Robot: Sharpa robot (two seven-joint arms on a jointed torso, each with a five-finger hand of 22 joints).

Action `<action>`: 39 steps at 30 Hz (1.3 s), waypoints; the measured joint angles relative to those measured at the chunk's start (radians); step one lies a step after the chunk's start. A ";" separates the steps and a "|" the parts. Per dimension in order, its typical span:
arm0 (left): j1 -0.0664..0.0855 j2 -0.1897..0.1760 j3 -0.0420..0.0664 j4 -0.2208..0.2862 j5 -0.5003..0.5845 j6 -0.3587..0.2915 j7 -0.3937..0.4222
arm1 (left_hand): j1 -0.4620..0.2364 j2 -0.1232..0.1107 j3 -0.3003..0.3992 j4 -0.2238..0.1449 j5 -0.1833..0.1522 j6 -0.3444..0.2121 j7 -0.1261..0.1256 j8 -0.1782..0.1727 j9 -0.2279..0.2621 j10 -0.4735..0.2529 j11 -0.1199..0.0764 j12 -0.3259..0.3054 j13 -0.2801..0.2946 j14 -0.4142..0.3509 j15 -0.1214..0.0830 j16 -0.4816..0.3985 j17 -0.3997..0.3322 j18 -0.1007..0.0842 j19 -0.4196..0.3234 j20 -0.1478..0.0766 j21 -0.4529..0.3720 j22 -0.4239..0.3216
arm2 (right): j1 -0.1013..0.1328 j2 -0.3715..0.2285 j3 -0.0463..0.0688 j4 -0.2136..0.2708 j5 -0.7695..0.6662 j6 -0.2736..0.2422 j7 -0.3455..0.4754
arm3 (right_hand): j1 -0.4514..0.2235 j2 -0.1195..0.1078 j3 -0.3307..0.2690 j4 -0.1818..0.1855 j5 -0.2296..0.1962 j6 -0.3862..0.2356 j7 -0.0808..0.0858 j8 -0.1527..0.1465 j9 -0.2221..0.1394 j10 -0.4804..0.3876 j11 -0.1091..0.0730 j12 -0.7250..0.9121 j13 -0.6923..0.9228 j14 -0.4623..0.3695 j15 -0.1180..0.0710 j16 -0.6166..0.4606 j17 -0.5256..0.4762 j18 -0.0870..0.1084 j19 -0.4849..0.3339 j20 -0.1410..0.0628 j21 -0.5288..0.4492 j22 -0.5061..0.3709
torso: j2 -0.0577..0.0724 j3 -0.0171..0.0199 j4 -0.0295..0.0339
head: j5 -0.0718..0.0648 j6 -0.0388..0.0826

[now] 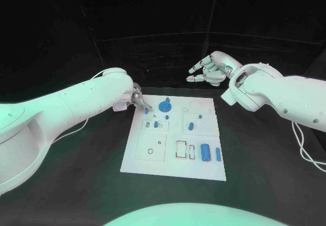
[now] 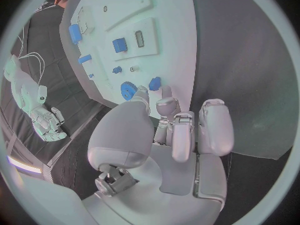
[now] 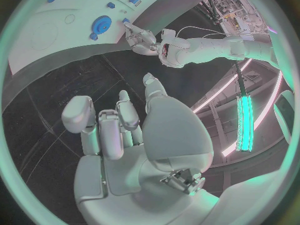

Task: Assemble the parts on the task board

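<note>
- My left hand (image 1: 138,102) sits at the task board's (image 1: 136,157) far-left corner, about ten o'clock from the board's middle. Its fingertips (image 2: 164,92) close on a small blue part (image 2: 154,83) at the board's edge. Whether the part is truly pinched or merely touched, I cannot tell.
- My right hand (image 1: 212,69) hovers well beyond the board's far edge, at about one o'clock. Its fingers are loosely curled and hold nothing.
- The blue gear (image 1: 165,105) stands on the board near twelve o'clock, just beside my left hand.
- Smaller blue pieces occupy the middle band of the board, among them a blue peg (image 1: 191,125) right of centre.
- A large blue cylinder (image 1: 205,152) and a slimmer blue bar (image 1: 218,154) lie side by side at about four o'clock. Judged by their resting flat, these await placement.
- Outlined slots (image 1: 181,149) beside them and a ring outline (image 1: 150,151) at seven o'clock appear unfilled.
- Progress, as I judge it: early to middle. A few pieces seem seated and several recesses remain open.
- No brand, label or legible writing appears on the board, the parts or the counter (image 1: 81,179).
</note>
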 measured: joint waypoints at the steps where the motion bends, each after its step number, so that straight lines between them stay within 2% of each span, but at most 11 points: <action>1: 0.000 0.000 0.000 0.000 0.000 0.001 0.001 | 0.000 0.000 0.000 0.000 0.000 0.000 0.000 0.000 0.000 0.000 0.000 0.000 0.000 0.000 0.000 0.000 0.000 0.000 0.000 0.000 0.000 0.000 | 0.000 0.000 0.000 0.000 0.000 0.000 0.000 | 0.000 0.000 0.000 0.000 0.000 0.000 0.000 0.000 0.000 0.000 0.000 0.000 0.000 0.000 0.000 0.000 0.000 0.000 0.000 0.000 0.000 0.000 | 0.000 0.0000 0.0000 | 0.000 0.000; 15: -0.001 0.003 0.000 0.007 -0.002 0.003 0.009 | 0.009 0.001 0.000 -0.005 0.000 0.000 0.000 0.000 -0.001 0.000 0.000 0.000 0.002 0.000 0.000 0.000 0.000 0.000 0.000 0.000 0.005 0.003 | 0.000 0.002 0.000 -0.002 0.000 0.002 0.000 | 0.004 0.004 0.000 0.000 0.000 0.000 0.000 0.000 0.000 0.000 0.000 0.000 0.000 0.000 0.000 0.000 0.000 0.000 0.000 0.000 0.000 0.000 | 0.000 -0.0002 0.0008 | -0.002 -0.002; 19: -0.001 0.003 0.000 0.008 -0.002 0.004 0.011 | 0.028 0.010 0.003 -0.014 0.000 0.003 -0.003 0.000 -0.005 0.000 0.000 0.000 0.003 0.000 0.000 0.000 0.000 0.000 0.000 0.000 0.005 0.003 | 0.000 0.002 0.000 -0.002 0.000 0.002 0.000 | 0.004 0.004 0.000 0.000 0.000 0.000 0.000 0.000 0.000 0.000 0.000 0.000 0.000 0.000 0.000 0.000 0.000 0.000 0.000 0.000 0.000 0.000 | 0.000 -0.0002 0.0008 | -0.001 -0.003; 22: -0.002 0.004 0.000 0.008 -0.002 0.005 0.013 | 0.066 0.037 0.024 -0.035 0.000 0.007 0.000 0.000 -0.010 0.002 -0.002 0.000 0.003 0.000 0.000 0.000 0.000 0.000 0.000 0.000 0.005 0.004 | 0.000 0.003 0.000 -0.002 0.000 0.002 0.000 | 0.004 0.004 0.000 0.000 0.000 0.000 0.000 0.000 0.000 0.000 0.000 0.000 0.000 0.000 0.000 0.000 0.000 0.000 0.000 0.000 0.000 0.000 | 0.000 -0.0003 0.0008 | 0.000 -0.003; 25: -0.002 0.004 0.000 0.008 -0.002 0.006 0.015 | 0.167 0.087 0.086 -0.095 0.000 0.006 -0.008 -0.011 -0.018 0.004 -0.004 0.000 0.001 -0.002 -0.002 0.000 0.000 0.000 0.003 -0.003 0.005 0.003 | 0.000 0.003 0.000 -0.002 0.000 0.003 0.000 | 0.004 0.004 0.000 0.000 0.000 0.000 0.000 0.000 0.000 0.000 0.000 0.000 0.001 0.000 0.000 0.000 0.000 0.000 0.000 0.000 0.000 0.000 | 0.000 -0.0002 0.0005 | 0.000 -0.004; 28: -0.001 0.004 0.001 0.008 -0.001 0.006 0.019 | 0.201 0.094 0.138 -0.123 -0.003 0.003 -0.010 -0.022 -0.030 0.003 -0.003 -0.006 -0.005 -0.004 -0.004 0.000 0.000 0.000 0.003 -0.003 0.005 0.003 | 0.000 0.003 0.000 -0.002 0.000 0.003 0.000 | 0.004 0.004 0.000 0.000 0.000 0.000 0.000 0.000 0.000 0.000 0.000 0.000 0.002 0.000 0.000 0.000 0.000 0.000 0.000 0.000 0.000 0.000 | 0.000 -0.0003 0.0003 | 0.000 -0.005; 32: 0.000 0.005 0.001 0.007 0.000 0.006 0.022 | 0.215 0.088 0.210 -0.141 -0.004 -0.002 -0.005 -0.030 -0.047 0.001 -0.005 -0.015 -0.012 -0.004 -0.004 0.000 0.000 0.000 0.003 -0.003 0.005 0.003 | 0.000 0.002 0.000 -0.002 0.000 0.003 0.000 | 0.004 0.004 0.000 0.000 0.000 0.000 0.000 0.000 0.000 0.000 0.000 0.000 0.002 0.000 0.000 0.000 0.001 0.000 0.000 0.000 0.000 0.000 | 0.000 -0.0003 -0.0001 | 0.000 -0.005; 35: 0.000 0.005 0.001 0.007 0.002 0.006 0.025 | 0.227 0.076 0.253 -0.098 0.028 -0.008 0.000 -0.035 -0.055 -0.001 -0.003 -0.027 -0.020 -0.004 -0.004 0.000 0.000 0.000 0.003 -0.003 0.005 0.002 | 0.000 0.002 0.000 -0.002 0.000 0.003 0.000 | 0.004 0.004 0.000 0.000 0.000 0.000 0.000 0.000 0.000 0.000 0.000 0.000 0.002 0.000 0.000 0.000 0.001 0.000 0.000 0.000 0.000 0.000 | 0.000 -0.0003 -0.0002 | 0.000 -0.006; 36: 0.000 0.004 0.000 0.007 0.002 0.006 0.026 | 0.218 0.065 0.277 -0.078 0.035 -0.007 0.001 -0.036 -0.056 -0.001 -0.003 -0.027 -0.023 -0.004 -0.004 0.000 0.000 0.000 0.003 -0.003 0.005 0.002 | 0.000 0.002 0.000 -0.002 0.000 0.003 0.000 | 0.004 0.004 0.000 0.000 0.000 0.000 0.000 0.000 0.000 0.000 0.000 0.000 0.002 0.000 0.000 0.000 0.001 0.000 0.000 0.000 0.000 0.000 | 0.000 -0.0002 -0.0002 | 0.000 -0.006; 37: -0.001 0.004 0.000 0.008 0.003 0.006 0.027 | 0.195 0.040 0.348 -0.091 0.040 -0.004 0.004 -0.034 -0.056 -0.001 -0.003 -0.027 -0.025 -0.003 -0.003 0.000 0.000 0.000 0.003 -0.003 0.005 0.002 | 0.000 0.002 0.000 -0.002 0.000 0.003 0.000 | 0.004 0.004 0.000 0.000 0.000 0.000 0.000 0.000 0.000 0.000 0.000 0.000 0.002 0.000 0.000 0.000 0.001 0.000 0.000 0.000 0.000 0.000 | 0.000 -0.0002 -0.0002 | 0.000 -0.006; 39: -0.002 0.002 0.000 0.010 0.006 0.006 0.029 | 0.156 0.004 0.431 -0.098 0.044 -0.004 0.004 -0.021 -0.057 -0.001 -0.003 -0.027 -0.028 -0.002 -0.002 0.000 0.000 0.000 0.003 -0.003 0.005 0.002 | 0.000 0.002 0.000 -0.002 0.000 0.003 0.000 | 0.004 0.004 0.000 0.000 0.000 0.000 0.000 0.000 0.000 0.000 0.000 0.000 0.002 0.000 0.000 0.000 0.001 0.000 0.000 0.000 0.000 0.000 | 0.000 -0.0002 -0.0002 | -0.001 -0.006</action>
